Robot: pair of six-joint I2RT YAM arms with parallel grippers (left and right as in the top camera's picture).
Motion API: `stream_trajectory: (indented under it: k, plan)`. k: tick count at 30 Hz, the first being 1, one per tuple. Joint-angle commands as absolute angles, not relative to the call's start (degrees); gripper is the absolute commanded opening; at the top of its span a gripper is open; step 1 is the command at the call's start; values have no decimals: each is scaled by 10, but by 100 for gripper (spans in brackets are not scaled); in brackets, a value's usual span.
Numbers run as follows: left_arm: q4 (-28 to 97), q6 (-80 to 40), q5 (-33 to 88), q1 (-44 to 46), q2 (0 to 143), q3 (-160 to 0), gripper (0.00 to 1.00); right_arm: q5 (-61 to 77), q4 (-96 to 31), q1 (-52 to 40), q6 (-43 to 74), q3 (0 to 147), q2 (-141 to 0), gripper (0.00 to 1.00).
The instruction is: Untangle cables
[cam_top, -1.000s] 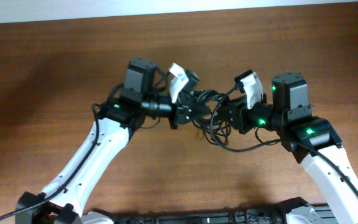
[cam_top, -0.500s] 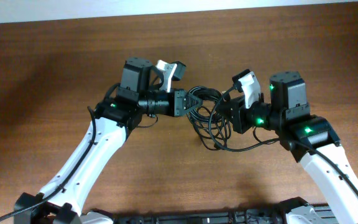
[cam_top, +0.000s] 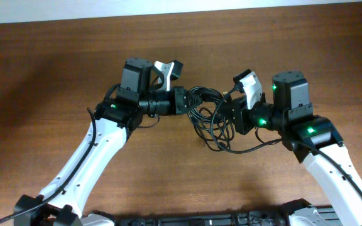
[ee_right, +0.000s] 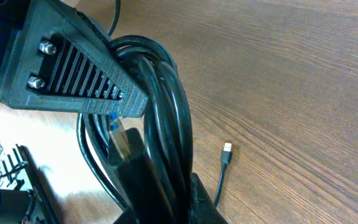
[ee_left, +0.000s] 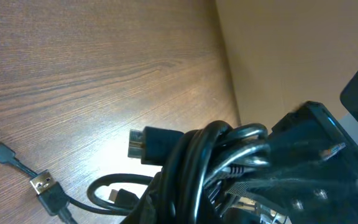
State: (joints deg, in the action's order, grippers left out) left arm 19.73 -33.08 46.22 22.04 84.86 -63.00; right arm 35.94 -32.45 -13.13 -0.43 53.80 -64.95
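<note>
One tangled clump of thin black cables (cam_top: 212, 122) is held up above the tabletop (cam_top: 55, 63) centre, clamped in the left gripper (cam_top: 186, 100), the right gripper (cam_top: 230, 116) around it, grip unclear.

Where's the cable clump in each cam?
Overhead: cable clump in the middle of the frame.
Left wrist: cable clump bottom centre, close to the lens.
Right wrist: cable clump centre, running top to bottom.
Shared landmark: the wooden table beneath it.

Robotics lab: two robot arms (cam_top: 99, 147) at a wooden table (cam_top: 43, 75).
</note>
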Motion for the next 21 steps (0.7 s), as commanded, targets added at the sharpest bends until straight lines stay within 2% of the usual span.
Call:
stream_trajectory:
  k: [1,5,8,10,16,21]
  plan:
    - [190,-357,283,154,843,-638,0,359,-345,-127,-25,543,-636,40]
    - [190,-227,341,156,843,-638,0,338,-340,-127,-10,543,-636,62]
    - [187,-222,389,156,843,-638,0,339,-343,-127,-10,543,-636,69]
    - [179,-206,461,156,843,-638,0,339,-349,-127,-13,543,-636,72]
    - [148,-167,628,164,843,-638,0,341,-349,-127,-17,543,-636,71]
    - [141,-150,632,204,843,-638,0,341,-345,-127,-17,543,-636,63]
